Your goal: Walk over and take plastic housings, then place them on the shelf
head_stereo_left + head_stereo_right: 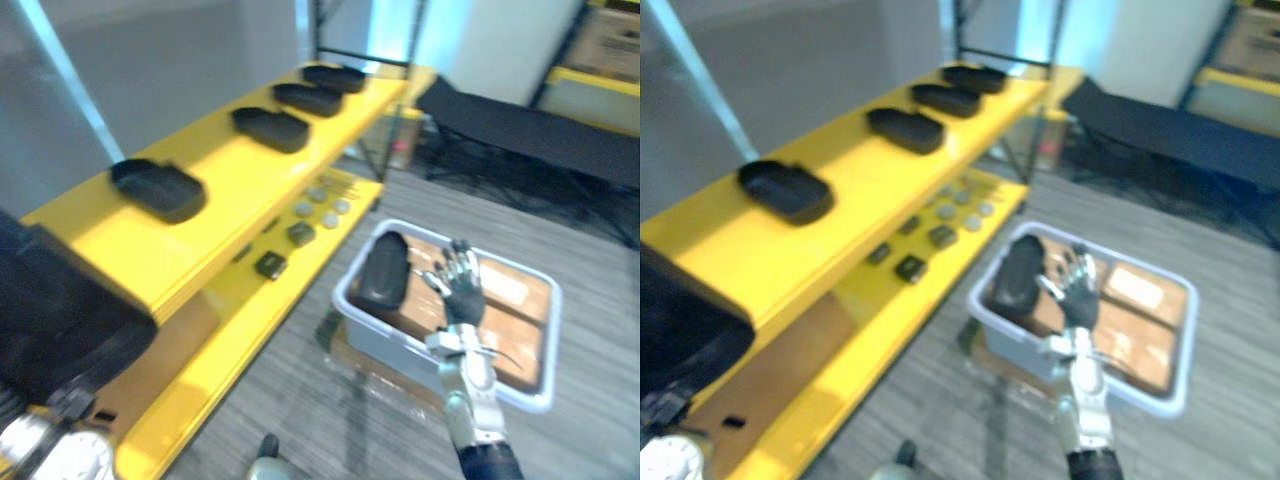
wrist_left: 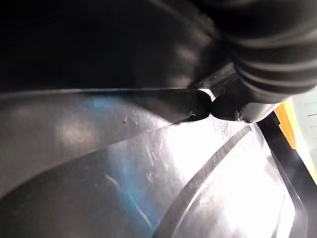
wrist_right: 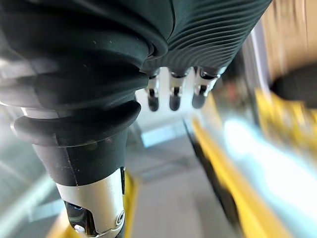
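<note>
**Right hand (image 1: 460,290), raised over the bin.** The fingers (image 1: 463,262) are straight and fanned wide, holding nothing. In the right wrist view the fingertips (image 3: 173,101) hang free of any surface. The spread posture reads as readiness for a reach: the hand stands just right of the bin housing (image 1: 383,270) and apart from it.

**Bin housing.** A black, matte, elongated shell with rounded ends lies at the left end of the bin. It is the one piece visible there to take.

**White bin (image 1: 392,345).** Low-walled and rectangular, it stands near, to the right of the shelf. Flat brown (image 1: 515,310) cardboard boxes lie inside it.

**Yellow shelf (image 1: 230,200).** Four more pieces lie along its top tier in a spaced row:
- nearest shelf housing (image 1: 160,188)
- second shelf housing (image 1: 272,128)
- third shelf housing (image 1: 310,98)
- farthest shelf housing (image 1: 335,76)

Each lies hollow side up, a raised rim round a shallow interior. That is probably the stable way to rest them. The wide gap between the nearest and the second looks a likely spot for another. Small parts (image 1: 300,235) sit on the lower tier (image 1: 230,340).

**Left hand (image 2: 277,54), near left.** It is pressed close to a dark glossy surface. Whether it grips anything cannot be told.
</note>
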Controlling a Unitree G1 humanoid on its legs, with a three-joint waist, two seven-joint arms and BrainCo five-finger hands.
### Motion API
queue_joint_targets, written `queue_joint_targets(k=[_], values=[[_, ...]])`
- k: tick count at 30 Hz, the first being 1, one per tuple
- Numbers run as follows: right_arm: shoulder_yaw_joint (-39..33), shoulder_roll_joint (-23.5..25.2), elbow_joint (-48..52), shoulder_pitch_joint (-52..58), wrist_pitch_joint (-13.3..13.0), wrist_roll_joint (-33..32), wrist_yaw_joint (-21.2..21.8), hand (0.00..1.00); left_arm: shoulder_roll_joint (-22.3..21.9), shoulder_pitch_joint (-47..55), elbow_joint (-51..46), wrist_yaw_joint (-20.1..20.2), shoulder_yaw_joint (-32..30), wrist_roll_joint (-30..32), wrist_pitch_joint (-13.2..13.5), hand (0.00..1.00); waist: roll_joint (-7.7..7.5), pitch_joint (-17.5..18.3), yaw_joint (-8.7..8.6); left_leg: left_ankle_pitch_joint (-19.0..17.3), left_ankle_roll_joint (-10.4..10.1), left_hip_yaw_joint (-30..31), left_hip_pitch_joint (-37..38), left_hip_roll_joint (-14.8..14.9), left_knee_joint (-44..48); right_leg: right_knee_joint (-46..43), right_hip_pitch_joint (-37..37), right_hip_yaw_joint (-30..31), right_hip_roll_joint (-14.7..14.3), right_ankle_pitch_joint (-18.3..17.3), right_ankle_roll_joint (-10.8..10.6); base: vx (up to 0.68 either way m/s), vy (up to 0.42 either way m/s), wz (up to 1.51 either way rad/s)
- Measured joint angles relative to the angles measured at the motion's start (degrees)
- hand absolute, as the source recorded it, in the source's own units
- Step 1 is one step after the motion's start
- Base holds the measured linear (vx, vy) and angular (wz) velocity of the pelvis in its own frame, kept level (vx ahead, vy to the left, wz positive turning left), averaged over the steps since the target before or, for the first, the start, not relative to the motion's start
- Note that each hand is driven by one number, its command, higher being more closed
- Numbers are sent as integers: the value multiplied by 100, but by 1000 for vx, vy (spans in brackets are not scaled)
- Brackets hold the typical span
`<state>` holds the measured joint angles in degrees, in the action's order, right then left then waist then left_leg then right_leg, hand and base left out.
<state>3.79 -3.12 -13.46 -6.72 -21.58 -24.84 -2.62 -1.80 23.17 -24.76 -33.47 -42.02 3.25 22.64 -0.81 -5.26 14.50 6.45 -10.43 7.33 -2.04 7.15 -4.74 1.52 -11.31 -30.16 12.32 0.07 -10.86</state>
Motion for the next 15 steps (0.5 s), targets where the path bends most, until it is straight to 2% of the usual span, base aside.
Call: queue_joint_targets(k=[2, 5, 8, 9, 11, 12, 15], values=[[258, 78, -113, -214, -6, 116, -50, 0, -202, 198, -9, 66, -310, -60, 105, 100, -18, -12, 217, -15, 19, 127, -21, -71, 0, -42, -55, -144, 54, -83, -10, 55, -31, 38], [446, 89, -113, -376, 2, 301, -159, 0, -382, 227, -23, 257, -542, -137, 289, 100, -53, -21, 297, -19, 23, 223, -36, -91, 2, -178, -73, -267, 77, -205, -9, 36, -34, 19], [408, -2, -112, -399, 52, 314, -246, 0, -376, 172, -62, 458, -547, -334, 403, 100, -103, -67, 282, -191, 37, 285, -192, -100, 346, -459, 3, -287, 115, -362, 40, 6, -22, 11], [410, -89, -85, -420, 150, 317, -232, 0, -365, 110, -115, 477, -545, -341, 444, 100, -115, -161, 260, -425, 76, 320, -474, -143, 889, -609, 26, -329, 141, -450, 37, -23, 32, 21], [329, -358, -5, -348, 243, 321, -246, 0, -234, -86, -190, 562, -445, -353, 481, 100, -46, -337, 45, -816, 257, 218, -1143, -217, 2076, -787, -117, -699, 108, -544, -6, -56, 61, 83], [134, -439, 90, -182, 289, 343, -306, 0, -89, -262, -219, 755, -380, -459, 482, 100, -49, -393, -9, -890, 369, 66, -1354, -230, 2361, -788, -236, -954, 79, -570, -42, -71, 84, 99], [-33, -392, 170, -1, 338, 479, -380, 0, 9, -239, -219, 903, -375, -757, 461, 100, -179, -502, 91, -896, 391, -32, -1298, -298, 2203, -802, -264, -985, 180, -608, 5, -27, 60, 27]])
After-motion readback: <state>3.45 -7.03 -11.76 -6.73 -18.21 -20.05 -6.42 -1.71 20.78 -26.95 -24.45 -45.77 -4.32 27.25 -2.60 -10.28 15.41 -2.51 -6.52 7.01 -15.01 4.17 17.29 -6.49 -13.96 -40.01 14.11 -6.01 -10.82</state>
